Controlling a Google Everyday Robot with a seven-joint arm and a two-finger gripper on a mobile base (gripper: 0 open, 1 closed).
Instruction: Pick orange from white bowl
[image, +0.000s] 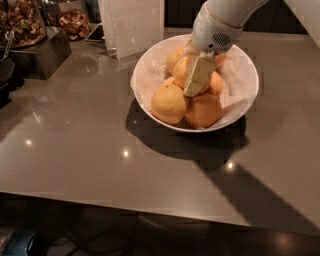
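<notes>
The white bowl (248, 106) stands on the grey counter, lined with crinkled white paper, and holds several oranges. The largest front ones are at the left (168, 103) and the right (202, 111). More oranges are piled behind them, one in the middle (181, 70) and one at the back (172, 54). My gripper (193, 90) comes down from the upper right on a white arm. It reaches into the pile, against the middle orange and just above the two front ones. It partly hides the oranges behind it.
A white sign holder (131, 25) stands just behind the bowl at the left. A dark box (40, 52) and containers of nuts (20, 22) sit at the far left. The counter's front edge (150, 210) runs below.
</notes>
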